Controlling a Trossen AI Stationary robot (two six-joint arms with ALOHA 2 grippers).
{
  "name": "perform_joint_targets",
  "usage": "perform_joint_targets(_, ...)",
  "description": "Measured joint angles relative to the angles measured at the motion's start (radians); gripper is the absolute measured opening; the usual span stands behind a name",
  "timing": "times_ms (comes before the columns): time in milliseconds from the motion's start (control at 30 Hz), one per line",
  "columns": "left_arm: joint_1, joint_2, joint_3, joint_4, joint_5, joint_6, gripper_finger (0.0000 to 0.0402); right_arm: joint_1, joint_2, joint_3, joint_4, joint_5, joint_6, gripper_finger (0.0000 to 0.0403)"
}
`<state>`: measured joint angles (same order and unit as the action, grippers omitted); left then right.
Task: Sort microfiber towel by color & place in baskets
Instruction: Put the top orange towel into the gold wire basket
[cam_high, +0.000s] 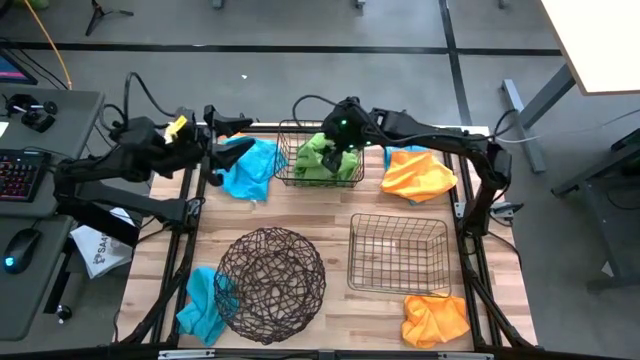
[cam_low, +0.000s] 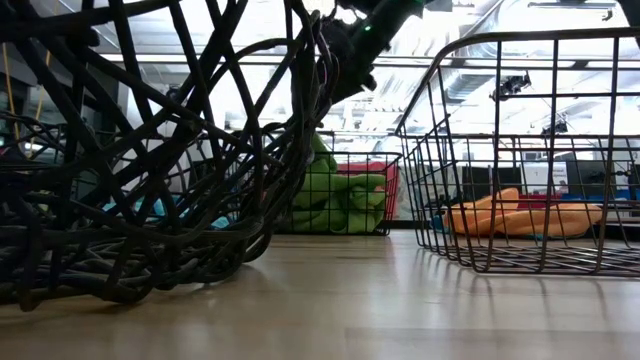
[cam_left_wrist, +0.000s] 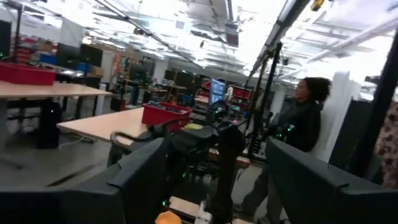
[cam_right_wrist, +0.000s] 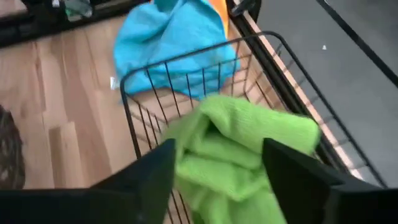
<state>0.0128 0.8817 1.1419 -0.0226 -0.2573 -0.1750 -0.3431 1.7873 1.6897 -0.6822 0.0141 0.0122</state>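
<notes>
Where it fills the far rectangular basket (cam_high: 296, 168), green towel (cam_high: 322, 160) lies crumpled

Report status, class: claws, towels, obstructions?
Right claw open over green towel in far basket. Left claw open, moving high above table. No obstructions seen.

Both arms are showing as matte black jointed links with looping black cables, the left arm (cam_high: 130, 160) carrying a yellow tag near its wrist, the right arm (cam_high: 430, 135) glowing with a small green light above its gripper (cam_high: 338, 150).
</notes>
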Motion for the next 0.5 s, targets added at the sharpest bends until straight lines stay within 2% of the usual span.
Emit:
perform_joint_targets(133,0.000,0.061,0.000,0.020,-0.018,-0.032,0.0262,-0.032,-0.071,0.000,-0.143,-0.005,-0.069,0.0306)
perform_joint_targets(267,0.000,0.138,0.000,0.028,-0.019,-0.061,0.0262,-0.072,-0.153,-0.036,-0.303,0.002,-0.096,0.0324)
perform_joint_targets(367,0.000,0.193,0.000,0.025,-0.013,-0.090,0.0262,-0.097,-0.257,-0.163,-0.320,-0.005,-0.093,0.0323)
perform_joint_targets(500,0.000,0.226,0.000,0.009,0.031,-0.124,0.0262,-0.127,-0.466,-0.456,-0.276,-0.007,0.006,0.0316)
